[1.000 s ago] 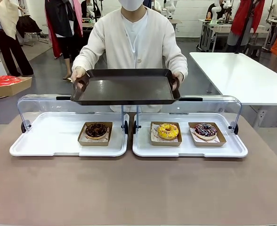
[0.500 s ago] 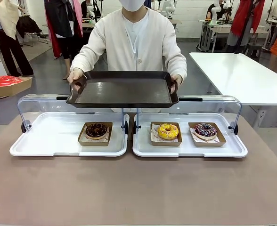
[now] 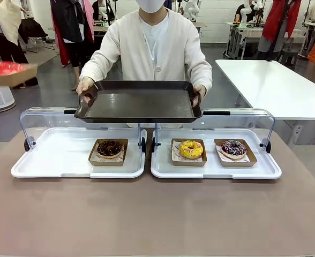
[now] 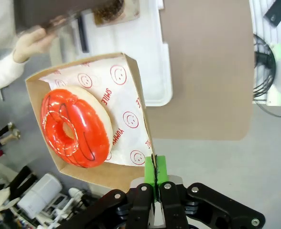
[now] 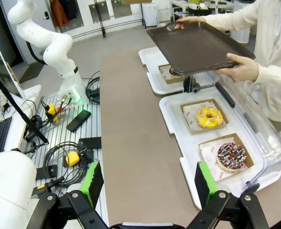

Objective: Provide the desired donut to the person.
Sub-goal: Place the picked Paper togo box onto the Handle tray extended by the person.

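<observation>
Left gripper (image 4: 155, 172) pinching the box (image 4: 95, 175) by its wall: we should hold it level, carry the donut (image 4: 90, 138) above the tray (image 3: 140, 105), then lower gently.

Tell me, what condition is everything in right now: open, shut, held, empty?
Left tool: shut on the rim of the cardboard box.
Right tool: open, empty.
Red donut: lying in the held box.
Dark tray: empty, held level by the person.
Left cover, right cover: swung open.
Chocolate donut, yellow donut, sprinkled donut: sitting in their boxes, untouched.

Red donut (image 4: 76, 126) in paper-lined box (image 4: 95, 172)
</observation>
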Controlling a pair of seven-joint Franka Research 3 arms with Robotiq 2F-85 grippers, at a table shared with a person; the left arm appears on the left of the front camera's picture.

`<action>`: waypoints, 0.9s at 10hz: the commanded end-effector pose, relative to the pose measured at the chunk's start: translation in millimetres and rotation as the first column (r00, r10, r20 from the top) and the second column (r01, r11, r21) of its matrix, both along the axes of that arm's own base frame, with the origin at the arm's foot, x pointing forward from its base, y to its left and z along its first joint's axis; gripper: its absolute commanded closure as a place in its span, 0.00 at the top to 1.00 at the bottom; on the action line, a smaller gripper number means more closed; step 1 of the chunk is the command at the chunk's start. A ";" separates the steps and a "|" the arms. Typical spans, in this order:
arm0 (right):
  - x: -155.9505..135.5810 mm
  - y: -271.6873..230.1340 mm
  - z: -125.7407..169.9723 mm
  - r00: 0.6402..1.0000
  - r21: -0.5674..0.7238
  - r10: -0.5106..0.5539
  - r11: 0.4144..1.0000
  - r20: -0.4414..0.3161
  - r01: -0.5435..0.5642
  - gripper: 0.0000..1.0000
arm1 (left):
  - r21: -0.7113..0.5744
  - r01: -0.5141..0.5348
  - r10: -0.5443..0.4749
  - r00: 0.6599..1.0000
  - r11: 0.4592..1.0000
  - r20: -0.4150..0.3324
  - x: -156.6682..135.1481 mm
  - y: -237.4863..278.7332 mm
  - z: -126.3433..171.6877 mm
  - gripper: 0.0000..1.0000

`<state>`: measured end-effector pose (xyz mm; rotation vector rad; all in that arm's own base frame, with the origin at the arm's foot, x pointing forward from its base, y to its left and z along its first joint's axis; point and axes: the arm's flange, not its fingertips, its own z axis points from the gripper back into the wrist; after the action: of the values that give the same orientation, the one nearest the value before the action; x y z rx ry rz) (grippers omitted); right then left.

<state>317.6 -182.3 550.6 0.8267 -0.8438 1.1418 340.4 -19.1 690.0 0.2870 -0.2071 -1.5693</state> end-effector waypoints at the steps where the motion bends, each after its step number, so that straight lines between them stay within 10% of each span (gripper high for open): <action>1: -0.2 0.5 0.5 1.000 0.008 0.002 1.000 0.005 -0.002 1.00 | 0.043 0.027 -0.028 1.000 0.999 0.010 23.0 -33.6 30.1 0.01; 5: -0.2 0.5 0.5 1.000 0.008 0.002 1.000 0.005 -0.002 1.00 | 0.070 0.148 -0.149 0.989 0.987 0.013 89.5 -130.1 48.2 0.01; 9: -0.2 0.5 0.5 1.000 0.008 0.002 1.000 0.005 -0.002 1.00 | 0.007 0.225 -0.225 0.974 0.974 -0.038 125.1 -190.4 0.9 0.01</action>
<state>317.6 -182.3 551.0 0.8258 -0.8440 1.1421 463.5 -204.8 692.2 0.2773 -0.1781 -1.7995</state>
